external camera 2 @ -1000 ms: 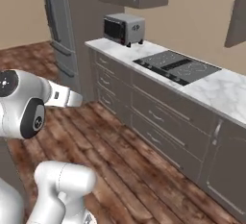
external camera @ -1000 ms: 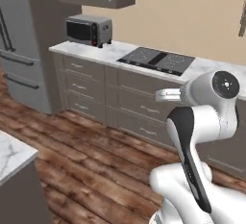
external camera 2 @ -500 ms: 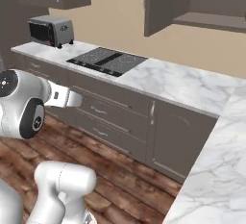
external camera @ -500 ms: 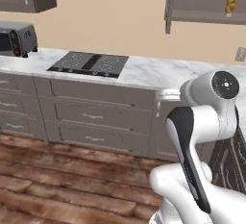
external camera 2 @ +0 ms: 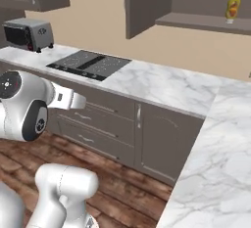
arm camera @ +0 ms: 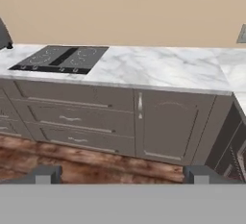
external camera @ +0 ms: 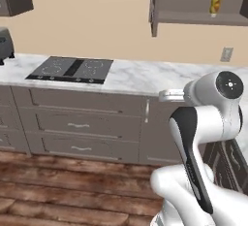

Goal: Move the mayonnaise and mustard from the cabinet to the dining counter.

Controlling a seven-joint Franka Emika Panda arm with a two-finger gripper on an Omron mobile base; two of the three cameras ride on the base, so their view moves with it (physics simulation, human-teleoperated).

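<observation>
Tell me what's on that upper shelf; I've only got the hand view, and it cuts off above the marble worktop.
Observer: A mustard bottle stands upright on the open cabinet shelf.
Operator: Say what sits left of the cooktop.
Observer: In the right base view, a toaster oven stands on the worktop left of the cooktop.
Operator: Report the mayonnaise.
Observer: I can't make out any blue-lidded jar on the visible part of the shelf.

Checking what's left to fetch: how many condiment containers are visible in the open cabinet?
1: the mustard stands on the shelf of the open cabinet. The mayonnaise may be hidden or out of frame.
</observation>
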